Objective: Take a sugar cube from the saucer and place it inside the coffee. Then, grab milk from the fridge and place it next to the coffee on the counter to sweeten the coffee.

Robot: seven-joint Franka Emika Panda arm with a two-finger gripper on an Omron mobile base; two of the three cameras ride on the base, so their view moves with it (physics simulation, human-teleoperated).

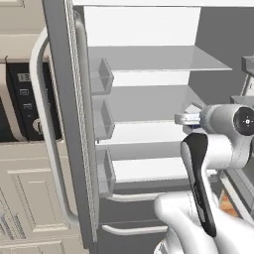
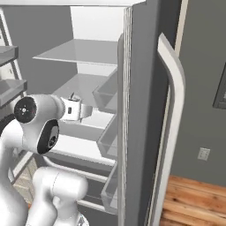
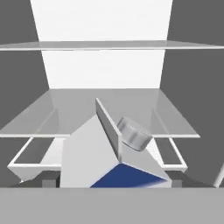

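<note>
fridge (image 1: 149,59): both doors swung wide from where I'm sitting, white back wall, glass shelves one above the other, drawers with pale handles low down

left door (image 1: 64,114): long curved silver handle on the outside, three clear bins stacked down its inner face

right door (image 2: 141,110): edge-on in the right base view, same curved handle, clear bins on the inside too

gripper (image 2: 73,109): reaching into the fridge at about the middle shelf level. The fingers are set wide, closed around the milk carton

milk (image 3: 113,153): right up against the hand camera, sitting low in that feed. White gabled top with a ridge fold, grey round cap on the slope, blue patch on the face below. It's near the front edge of a fridge shelf, held between the fingers

writing / labels: none I can read on the carton, just plain white and blue. Black appliance (image 1: 30,106) beside the left door has a small display and buttons, too blurry to make out

cabinets (image 1: 30,198): cream panelled, below that appliance

floor (image 2: 194,201): wood planks, past the right door

wall outlet (image 2: 203,154): on the grey wall there
</note>
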